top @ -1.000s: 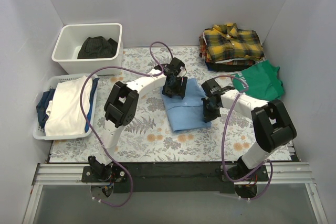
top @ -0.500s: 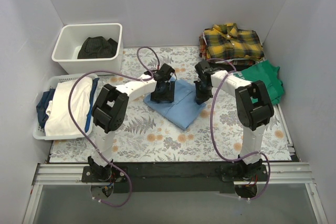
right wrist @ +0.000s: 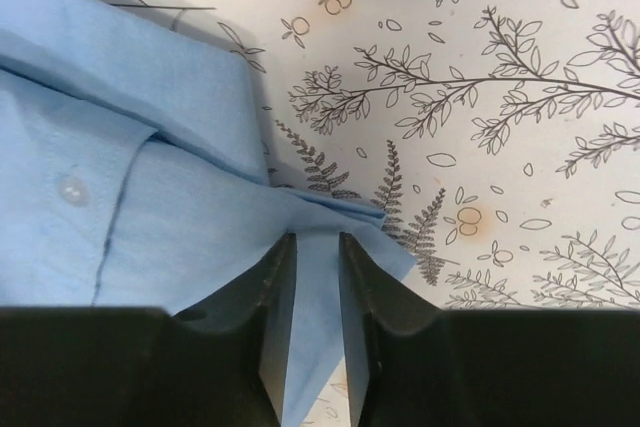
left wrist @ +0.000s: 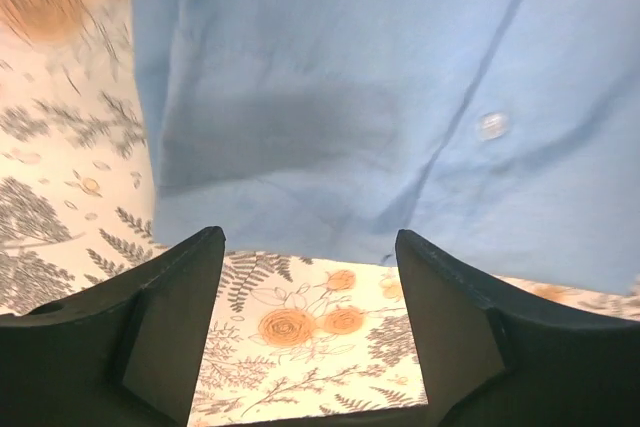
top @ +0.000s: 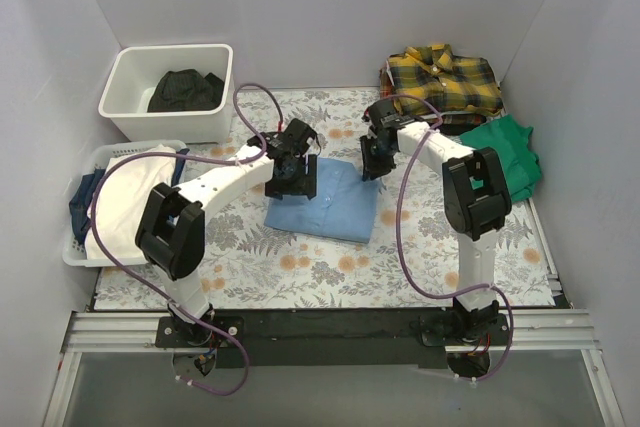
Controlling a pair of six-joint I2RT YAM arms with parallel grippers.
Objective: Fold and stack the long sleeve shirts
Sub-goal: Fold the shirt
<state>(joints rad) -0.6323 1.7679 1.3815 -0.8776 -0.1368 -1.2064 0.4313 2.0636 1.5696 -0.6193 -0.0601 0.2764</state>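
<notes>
The light blue shirt (top: 328, 205) lies folded in the middle of the floral tablecloth; it also shows in the left wrist view (left wrist: 400, 97) and the right wrist view (right wrist: 150, 197). My left gripper (top: 290, 173) is above the shirt's near left part. It is open (left wrist: 310, 247), with nothing between its fingers. My right gripper (top: 374, 159) is at the shirt's far right corner, starting to open around a fold of the blue cloth (right wrist: 317, 239). The yellow-and-black plaid shirt (top: 441, 78) lies folded on a pile at the back right.
A green T-shirt (top: 500, 153) lies right of the right arm. A white bin (top: 129, 68) at the back left holds a black garment (top: 185, 90). A white basket (top: 76, 252) with white and blue clothes stands at the left edge.
Both grippers have moved left, the right one also toward the back. The blue shirt has slid left with them and turned, and now lies flatter and squarer.
</notes>
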